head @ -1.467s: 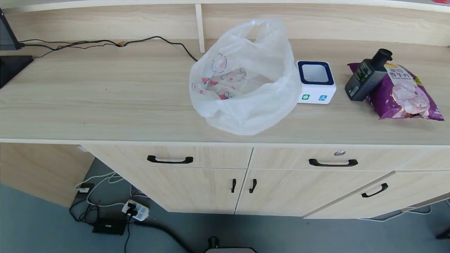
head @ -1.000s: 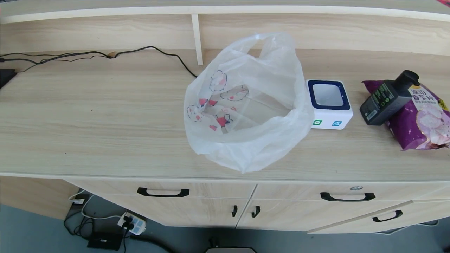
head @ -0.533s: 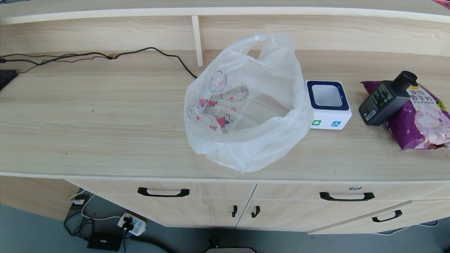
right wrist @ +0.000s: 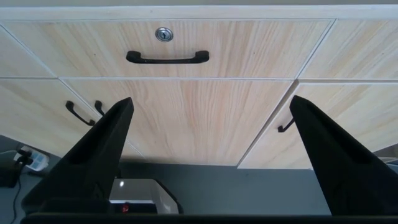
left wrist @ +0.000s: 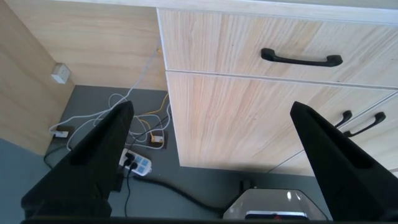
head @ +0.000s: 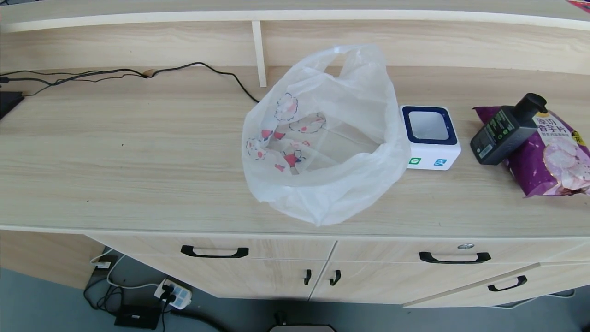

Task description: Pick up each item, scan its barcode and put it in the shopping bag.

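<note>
Bare counter point(head: 115, 152) left of shopping bag point(head: 322, 198), scanner point(head: 431, 154) just beside its right

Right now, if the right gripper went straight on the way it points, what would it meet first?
Most likely the wooden cabinet door below the drawer with the keyhole. The open right gripper faces it with nothing between, though how far off it is remains unclear.
</note>
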### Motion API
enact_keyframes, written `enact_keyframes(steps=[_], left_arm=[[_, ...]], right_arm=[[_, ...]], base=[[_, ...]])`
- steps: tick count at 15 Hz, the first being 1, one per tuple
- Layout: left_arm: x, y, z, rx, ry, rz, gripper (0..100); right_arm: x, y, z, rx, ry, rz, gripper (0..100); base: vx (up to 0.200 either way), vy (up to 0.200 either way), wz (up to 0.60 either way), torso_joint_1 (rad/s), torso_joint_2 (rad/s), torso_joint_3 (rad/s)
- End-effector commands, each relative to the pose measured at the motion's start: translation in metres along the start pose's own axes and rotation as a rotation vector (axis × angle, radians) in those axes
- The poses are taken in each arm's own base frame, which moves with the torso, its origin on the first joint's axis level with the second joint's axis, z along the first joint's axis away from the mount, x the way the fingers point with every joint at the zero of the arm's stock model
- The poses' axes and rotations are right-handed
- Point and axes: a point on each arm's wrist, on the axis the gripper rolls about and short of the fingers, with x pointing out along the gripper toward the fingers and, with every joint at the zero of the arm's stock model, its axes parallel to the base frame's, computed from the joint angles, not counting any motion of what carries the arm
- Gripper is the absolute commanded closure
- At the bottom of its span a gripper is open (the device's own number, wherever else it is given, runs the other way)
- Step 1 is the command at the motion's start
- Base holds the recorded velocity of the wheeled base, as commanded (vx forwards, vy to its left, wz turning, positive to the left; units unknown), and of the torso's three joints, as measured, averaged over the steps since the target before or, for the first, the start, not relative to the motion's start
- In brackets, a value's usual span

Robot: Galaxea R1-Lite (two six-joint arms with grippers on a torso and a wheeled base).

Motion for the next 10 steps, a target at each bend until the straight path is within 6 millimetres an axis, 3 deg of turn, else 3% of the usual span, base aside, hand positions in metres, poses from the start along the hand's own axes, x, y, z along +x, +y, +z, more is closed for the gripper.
enact_keyframes(steps=[1, 3, 4, 5, 6, 7, 8, 9, 10], left_arm=[[0.0, 0.0, 0.0, -0.001, 0.001, 0.0, 0], [0.0, 0.0, 0.0, -0.001, -0.002, 0.002, 0], [0.0, 0.0, 0.001, -0.004, -0.003, 0.0, 0], [0.0, 0.0, 0.001, -0.004, -0.003, 0.002, 0], [0.0, 0.0, 0.001, -0.002, -0.003, 0.0, 0], [0.0, 0.0, 0.001, -0.002, -0.003, 0.0, 0], [0.0, 0.0, 0.001, -0.002, -0.003, 0.002, 0], [0.0, 0.0, 0.001, -0.001, -0.003, 0.002, 0], [0.0, 0.0, 0.001, -0.001, -0.003, 0.0, 0]], right_arm=[[0.0, 0.0, 0.0, 0.0, -0.002, 0.0, 0], [0.0, 0.0, 0.0, -0.021, -0.006, 0.002, 0], [-0.002, 0.001, 0.01, -0.037, -0.041, 0.036, 0], [-0.003, 0.001, 0.025, -0.035, -0.054, 0.077, 0], [0.004, 0.002, 0.052, -0.012, -0.013, 0.107, 0], [0.01, 0.002, 0.063, 0.005, 0.006, 0.111, 0], [0.037, 0.002, 0.11, 0.05, 0.041, 0.11, 0], [0.049, 0.002, 0.122, 0.061, 0.046, 0.109, 0], [0.086, 0.003, 0.148, 0.066, -0.005, 0.126, 0]], base=[[0.0, 0.0, 0.0, 0.0, 0.0, 0.0], [0.0, 0.0, 0.0, 0.0, 0.0, 0.0], [0.0, 0.0, 0.0, 0.0, 0.0, 0.0], [0.0, 0.0, 0.0, 0.0, 0.0, 0.0], [0.0, 0.0, 0.0, 0.0, 0.0, 0.0], [0.0, 0.0, 0.0, 0.0, 0.0, 0.0], [0.0, 0.0, 0.0, 0.0, 0.0, 0.0], [0.0, 0.0, 0.0, 0.0, 0.0, 0.0], [0.0, 0.0, 0.0, 0.0, 0.0, 0.0]])
